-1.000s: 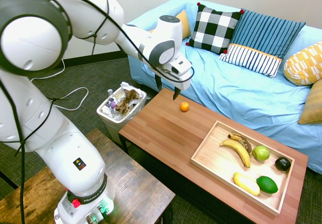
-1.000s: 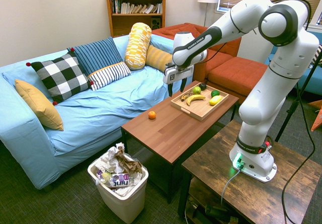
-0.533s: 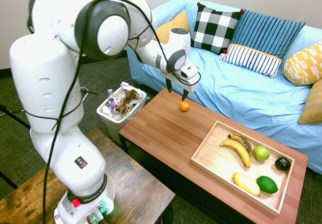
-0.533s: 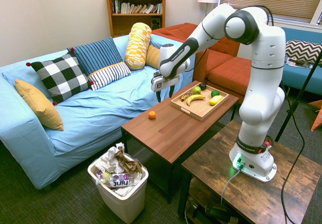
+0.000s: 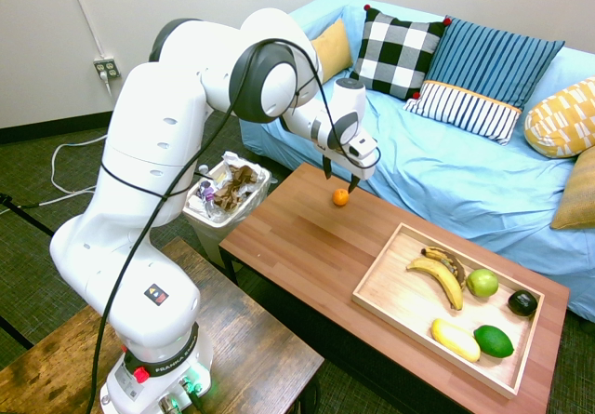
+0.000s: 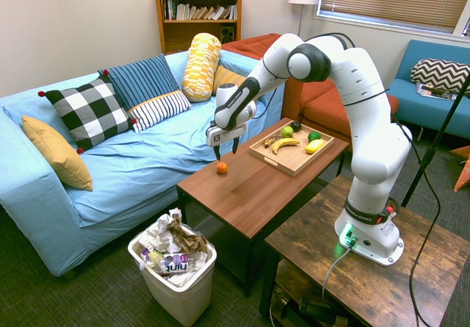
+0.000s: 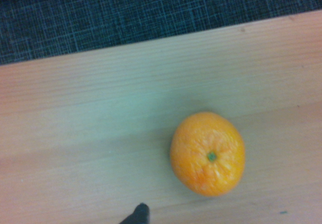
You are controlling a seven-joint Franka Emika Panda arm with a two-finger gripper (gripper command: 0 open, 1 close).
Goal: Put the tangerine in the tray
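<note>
My end effector [image 5: 341, 178] stands wide and empty above the tangerine [image 5: 340, 196] on the coffee table [image 5: 296, 233]. I should centre over the fruit, then descend straight and close gently, lest it roll. The wrist view cuts off my grasp; exact fingertip clearance is unclear.

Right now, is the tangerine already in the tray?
No, the tangerine sits on the bare coffee table, outside the tray.
</note>
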